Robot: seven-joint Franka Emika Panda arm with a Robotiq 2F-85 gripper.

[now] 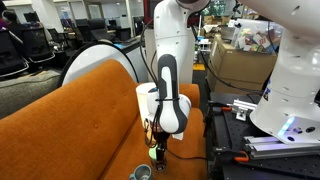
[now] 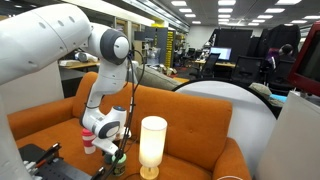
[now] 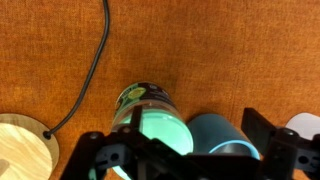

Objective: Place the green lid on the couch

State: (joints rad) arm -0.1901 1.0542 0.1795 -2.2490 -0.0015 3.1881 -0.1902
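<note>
The claw [image 3: 178, 142] hangs wide open over the couch [image 3: 220, 50] seat and grips nothing. The green lid [image 3: 160, 132] lies directly under it, between the two fingers and nearer the one on the lamp base [image 3: 20, 145] side. It seems to sit as a cap on a printed can [image 3: 140, 97]. A dark teal cup [image 3: 222, 135] stands just beside the lid, also inside the claw's span, toward the other finger. A black cable [image 3: 90, 70] runs across the fabric ahead of the claw. The step in hand looks like the reach for the lid, not yet the grasp. Next, the claw should shift toward the lamp side to leave the cup out, then drop, close on the lid's rim, lift it, and set it on bare cushion.
</note>
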